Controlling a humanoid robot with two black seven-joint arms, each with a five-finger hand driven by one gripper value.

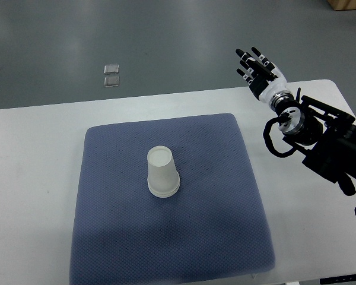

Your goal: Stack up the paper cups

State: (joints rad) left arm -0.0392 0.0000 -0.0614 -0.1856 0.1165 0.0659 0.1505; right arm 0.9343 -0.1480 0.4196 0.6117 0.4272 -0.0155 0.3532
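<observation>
A white paper cup stands upside down near the middle of a blue-grey mat on the white table. It may be more than one cup nested; I cannot tell. My right hand is raised above the table's far edge, well to the right of the cup, fingers spread and holding nothing. Its arm comes in from the right edge. No left arm shows.
The white table extends around the mat on the left, right and far sides. Beyond its far edge is grey floor with two small square plates.
</observation>
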